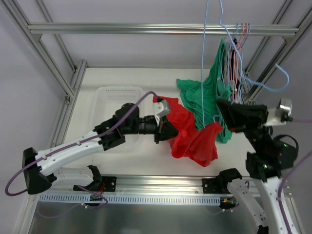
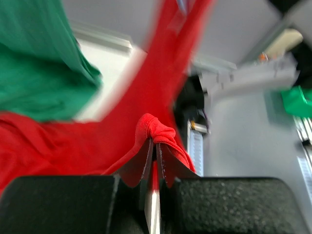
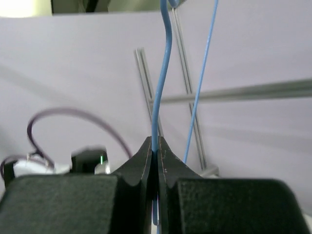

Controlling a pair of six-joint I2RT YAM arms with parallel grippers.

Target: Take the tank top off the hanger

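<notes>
White plastic basket sits on the bench just left of the left fingers. Green shirt hangs right beside the right fingers, bunch of other hangers above them.

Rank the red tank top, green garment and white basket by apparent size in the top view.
Largest: red tank top and green garment, too alike to rank.
Smallest: white basket, partly covered by the left arm.
</notes>
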